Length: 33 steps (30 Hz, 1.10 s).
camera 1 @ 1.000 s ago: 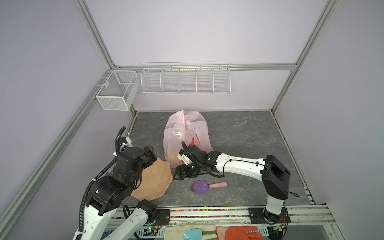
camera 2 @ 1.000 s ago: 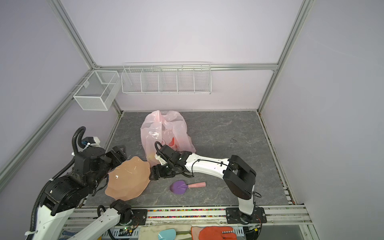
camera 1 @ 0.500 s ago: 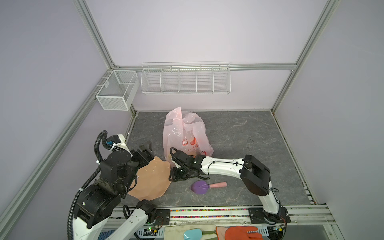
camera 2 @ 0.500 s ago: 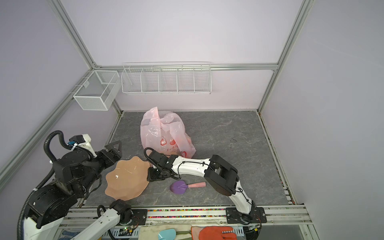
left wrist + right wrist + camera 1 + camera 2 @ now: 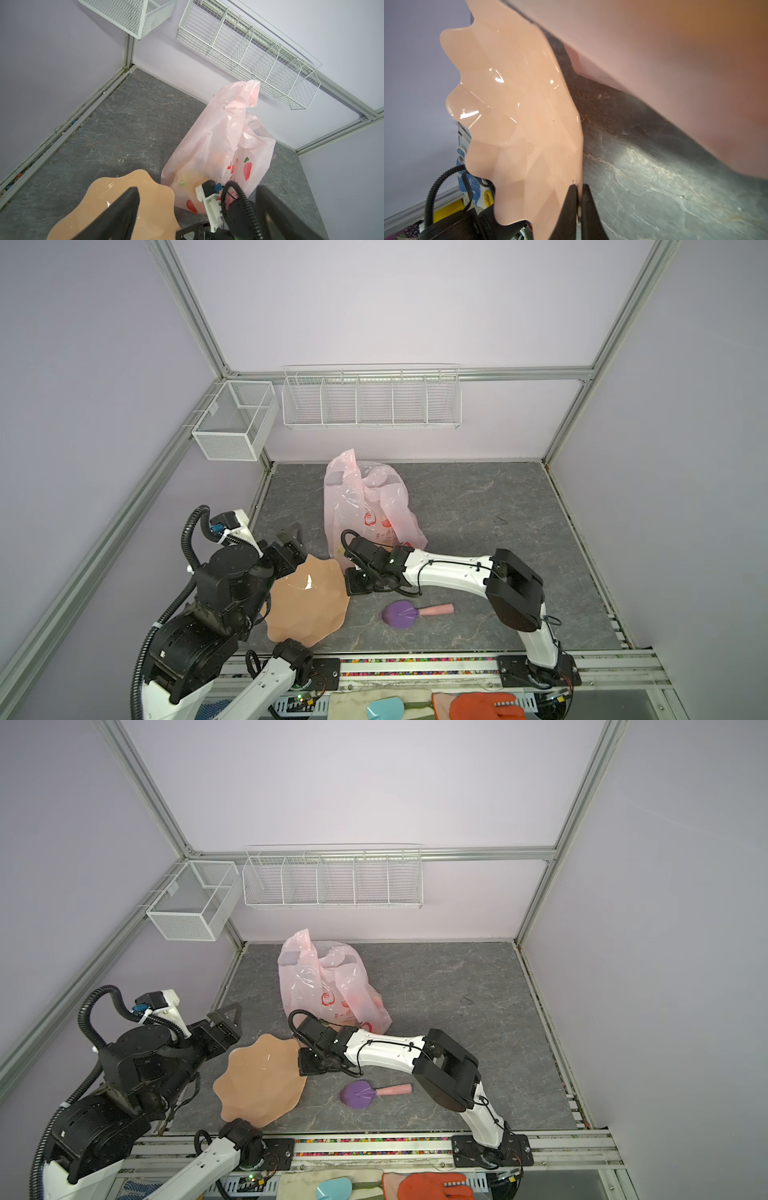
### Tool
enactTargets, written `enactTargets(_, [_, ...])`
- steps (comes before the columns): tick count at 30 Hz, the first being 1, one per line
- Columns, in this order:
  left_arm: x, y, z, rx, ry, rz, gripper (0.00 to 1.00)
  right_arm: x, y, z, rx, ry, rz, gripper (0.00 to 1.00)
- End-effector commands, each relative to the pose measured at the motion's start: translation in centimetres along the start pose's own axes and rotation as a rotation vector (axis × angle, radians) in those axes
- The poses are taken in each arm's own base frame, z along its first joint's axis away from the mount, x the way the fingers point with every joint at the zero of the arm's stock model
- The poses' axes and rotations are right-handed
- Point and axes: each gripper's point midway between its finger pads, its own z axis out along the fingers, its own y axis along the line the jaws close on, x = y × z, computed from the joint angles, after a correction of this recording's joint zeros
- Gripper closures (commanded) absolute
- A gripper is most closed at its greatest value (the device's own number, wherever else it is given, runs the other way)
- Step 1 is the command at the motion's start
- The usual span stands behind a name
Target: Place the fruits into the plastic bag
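The right pincer point(image 5: 577, 193), clamped shut on the rim of the empty bowl point(image 5: 307, 605), sits just in front of the upright bag point(image 5: 357, 506), fruits point(image 5: 187, 180) showing dimly inside it, while the left pincer point(image 5: 291, 535) gapes wide, farther off.

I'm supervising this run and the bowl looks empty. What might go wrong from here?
1. The right pincer is shut on only the thin rim of the bowl. If it is lifted, the bowl may slip or tip.
2. The bag stands upright close behind that pincer, so a swing might knock it over.
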Motion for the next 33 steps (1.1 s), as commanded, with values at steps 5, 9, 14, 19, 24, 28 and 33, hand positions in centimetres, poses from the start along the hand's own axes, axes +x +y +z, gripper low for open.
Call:
enactTargets(5, [0.4,0.0,0.9,-0.014,0.005,0.043,0.12,-0.1,-6.7,-5.2,0.229,-0.061,0.086,0.93])
enactTargets(9, [0.9,-0.1,1.7,-0.011,0.009,0.048,0.12,0.6,-9.7,-6.9,0.297,-0.066,0.114,0.93])
enactTargets(14, [1.7,-0.1,2.9,-0.023,0.026,0.061,0.12,2.0,-12.3,-7.9,0.329,-0.045,0.156,0.93])
enactTargets(19, [2.3,1.2,3.3,-0.077,0.016,0.054,0.11,2.1,-12.5,-8.7,0.329,-0.055,0.164,0.79])
enactTargets(24, [3.0,3.4,3.5,-0.184,0.005,0.063,0.08,1.1,-11.9,-11.5,0.332,-0.109,0.141,0.32])
enactTargets(28, [4.2,5.1,4.7,-0.293,0.034,0.107,0.02,0.4,-11.3,-16.0,0.312,-0.204,0.065,0.06])
enactTargets(33, [5.4,7.5,7.3,-0.358,0.042,0.095,0.01,-0.5,-13.2,-23.5,0.395,-0.403,-0.108,0.11])
